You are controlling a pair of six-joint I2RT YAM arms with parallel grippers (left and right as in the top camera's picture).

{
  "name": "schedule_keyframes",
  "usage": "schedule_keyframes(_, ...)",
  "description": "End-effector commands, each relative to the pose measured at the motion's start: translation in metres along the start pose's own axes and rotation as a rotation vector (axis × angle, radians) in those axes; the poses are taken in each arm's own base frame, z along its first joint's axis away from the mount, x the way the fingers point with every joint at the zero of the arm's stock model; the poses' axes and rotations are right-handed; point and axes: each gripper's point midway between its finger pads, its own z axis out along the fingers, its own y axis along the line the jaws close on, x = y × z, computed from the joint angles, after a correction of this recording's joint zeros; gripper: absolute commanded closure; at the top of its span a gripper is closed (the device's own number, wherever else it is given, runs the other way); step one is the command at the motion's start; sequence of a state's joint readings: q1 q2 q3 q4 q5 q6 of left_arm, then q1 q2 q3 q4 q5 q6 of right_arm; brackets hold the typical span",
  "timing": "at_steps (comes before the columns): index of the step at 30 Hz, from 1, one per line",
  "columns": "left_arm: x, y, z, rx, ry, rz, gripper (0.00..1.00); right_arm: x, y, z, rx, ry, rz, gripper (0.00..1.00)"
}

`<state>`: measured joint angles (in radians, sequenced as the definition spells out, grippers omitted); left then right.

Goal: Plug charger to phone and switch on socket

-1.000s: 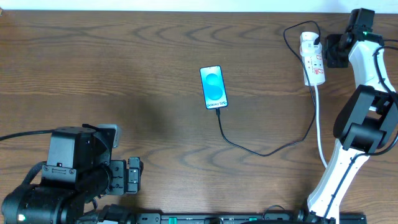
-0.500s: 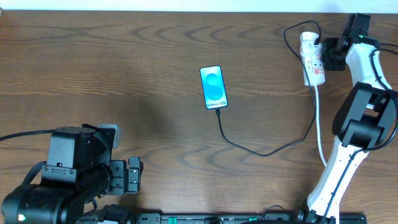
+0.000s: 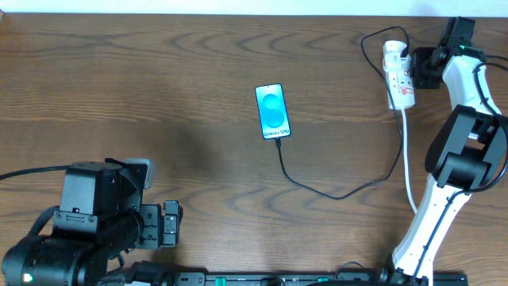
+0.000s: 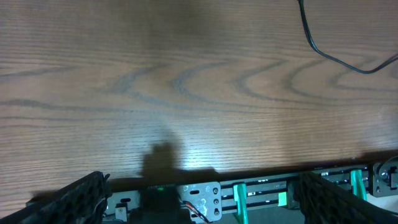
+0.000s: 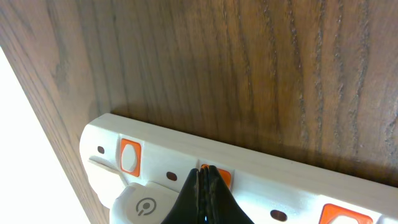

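Observation:
The phone (image 3: pixel 272 111) lies face up mid-table, its blue screen lit. The charger's thin black cable (image 3: pixel 333 193) meets the phone's bottom edge, curves right and climbs to the white socket (image 3: pixel 399 75) at the back right; a stretch of the cable (image 4: pixel 323 50) also shows in the left wrist view. My right gripper (image 5: pixel 204 173) is shut, its tips pressed on an orange-red switch (image 5: pixel 222 178) of the socket (image 5: pixel 280 180). My left gripper (image 4: pixel 202 199) hangs wide open over the table's near edge, holding nothing.
A thicker white cord (image 3: pixel 409 163) runs from the socket toward the near edge beside the right arm's base (image 3: pixel 432 222). Other switches (image 5: pixel 129 155) sit along the strip. The left arm (image 3: pixel 87 222) fills the near-left corner. The table's back edge lies just behind the socket.
My right gripper has edged slightly toward the socket and then held still. The left arm, phone and cable have not moved.

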<state>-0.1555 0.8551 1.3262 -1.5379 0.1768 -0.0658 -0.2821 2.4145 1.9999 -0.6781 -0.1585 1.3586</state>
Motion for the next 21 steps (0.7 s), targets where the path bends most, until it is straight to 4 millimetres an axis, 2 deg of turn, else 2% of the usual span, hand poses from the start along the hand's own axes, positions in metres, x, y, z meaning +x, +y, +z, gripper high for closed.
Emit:
schedule_keyframes(1, 0.000, 0.001, 0.000, -0.005, 0.000, 0.012, 0.02, 0.017, -0.005, 0.013, 0.013, 0.061, -0.016, 0.99)
schedule_keyframes(10, 0.000, 0.001, 0.000, -0.005, 0.000, 0.012, 0.02, 0.030, -0.008, 0.016, 0.036, 0.040, -0.096, 0.99)
schedule_keyframes(16, 0.000, 0.001, 0.000, -0.005, 0.000, 0.012, 0.02, 0.051, -0.005, 0.018, 0.043, 0.030, -0.146, 0.99)
schedule_keyframes(21, 0.000, 0.001, 0.000, -0.005, 0.000, 0.012, 0.02, 0.057, -0.008, 0.020, 0.066, -0.008, -0.169, 0.99)
